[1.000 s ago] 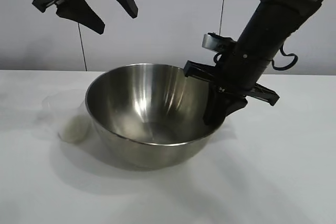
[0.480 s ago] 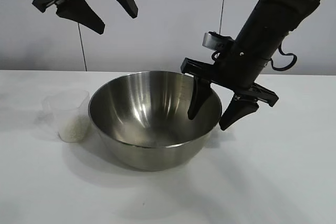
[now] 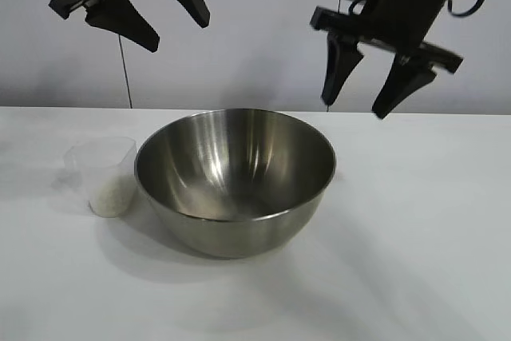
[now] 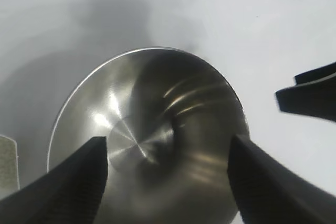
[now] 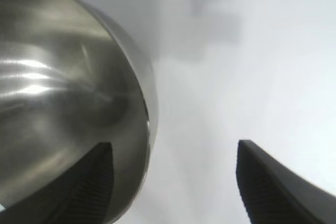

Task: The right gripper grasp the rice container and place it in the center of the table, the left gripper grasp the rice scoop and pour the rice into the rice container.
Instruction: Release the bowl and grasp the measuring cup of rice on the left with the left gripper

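The rice container [image 3: 235,181], a big shiny steel bowl, stands upright on the white table [image 3: 415,229] near its middle; it also fills the left wrist view [image 4: 147,140] and shows in the right wrist view [image 5: 68,108]. Just to its left stands the rice scoop [image 3: 102,173], a translucent cup with white rice [image 3: 110,196] in its bottom. My right gripper [image 3: 355,105] hangs open above the bowl's right rim, holding nothing. High above the scoop and the bowl's left, the left gripper [image 3: 180,33] is open and empty.
A pale wall with vertical seams [image 3: 121,69] rises behind the table. Bare tabletop lies in front of the bowl and to its right. In the left wrist view the other arm's fingers [image 4: 310,95] show at the edge.
My right gripper opened off the bowl's right rim, then rose clear above it. The bowl settled level and shifted slightly right. The left arm has not moved.
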